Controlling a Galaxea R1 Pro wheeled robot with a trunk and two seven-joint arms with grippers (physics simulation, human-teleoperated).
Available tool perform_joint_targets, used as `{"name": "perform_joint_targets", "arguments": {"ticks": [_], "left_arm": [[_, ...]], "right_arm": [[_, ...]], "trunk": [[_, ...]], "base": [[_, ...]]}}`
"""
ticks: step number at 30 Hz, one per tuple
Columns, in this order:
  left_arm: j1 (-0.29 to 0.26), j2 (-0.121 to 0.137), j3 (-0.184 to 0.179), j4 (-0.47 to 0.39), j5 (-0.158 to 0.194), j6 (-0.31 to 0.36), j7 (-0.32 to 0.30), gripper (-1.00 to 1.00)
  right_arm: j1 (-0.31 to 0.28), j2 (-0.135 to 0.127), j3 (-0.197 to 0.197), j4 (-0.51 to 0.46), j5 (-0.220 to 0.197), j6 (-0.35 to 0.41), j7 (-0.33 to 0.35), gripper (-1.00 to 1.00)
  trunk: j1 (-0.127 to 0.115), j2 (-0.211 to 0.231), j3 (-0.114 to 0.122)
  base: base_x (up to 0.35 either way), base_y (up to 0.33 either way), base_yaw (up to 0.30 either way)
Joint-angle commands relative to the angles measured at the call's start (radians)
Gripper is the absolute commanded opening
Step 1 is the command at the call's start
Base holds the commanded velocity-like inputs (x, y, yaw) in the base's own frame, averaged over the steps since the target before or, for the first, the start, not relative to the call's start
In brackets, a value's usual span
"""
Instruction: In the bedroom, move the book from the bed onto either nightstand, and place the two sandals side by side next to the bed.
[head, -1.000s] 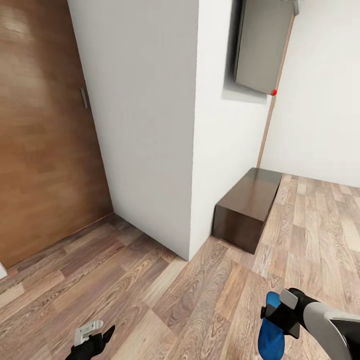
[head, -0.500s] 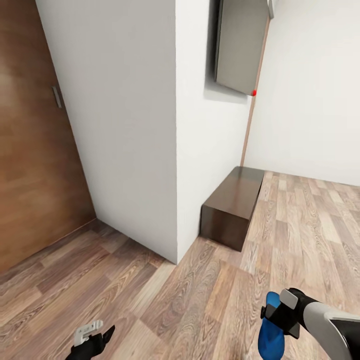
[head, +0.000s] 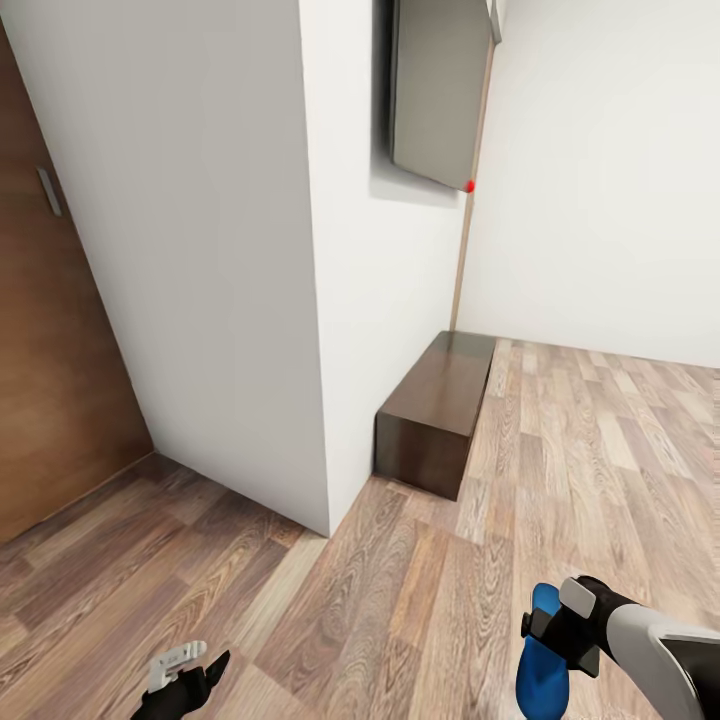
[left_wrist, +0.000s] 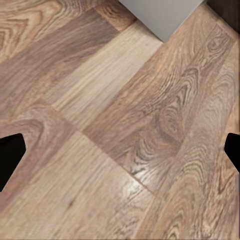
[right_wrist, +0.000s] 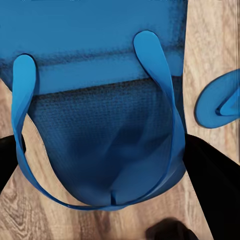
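The right gripper (head: 558, 637) has its jaws closed on a blue sandal (head: 541, 662) hanging over the floor (head: 420, 600) — light, floppy, best pinched at the sole edge. The second sandal (right_wrist: 218, 101) lies on that floor just beside it. The left gripper (head: 190, 672) hangs wide open, empty

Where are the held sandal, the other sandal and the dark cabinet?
held sandal (right_wrist: 107, 115), right wrist view, on its sole between the straps.
other sandal (right_wrist: 217, 102), right wrist view, on its sole, lying on the floor.
dark cabinet (head: 445, 385), head view, on its top.
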Motion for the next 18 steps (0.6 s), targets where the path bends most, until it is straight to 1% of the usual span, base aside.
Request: {"name": "perform_joint_targets", "arguments": {"ticks": [1, 18], "left_arm": [[0.0, 0.0, 0.002, 0.001, 0.005, 0.0, -0.006, 1.0], [-0.001, 0.0, 0.002, 0.001, 0.005, 0.001, -0.006, 1.0]], "right_arm": [[-0.001, 0.0, -0.002, 0.001, -0.007, 0.0, -0.006, -1.0], [-0.001, 0.0, -0.002, 0.001, -0.007, 0.0, -0.006, -1.0]], "trunk": [[0.0, 0.0, -0.001], [0.0, 0.0, -0.001]], "base": [[0.08, 0.0, -0.203], [0.08, 0.0, -0.203]]}}
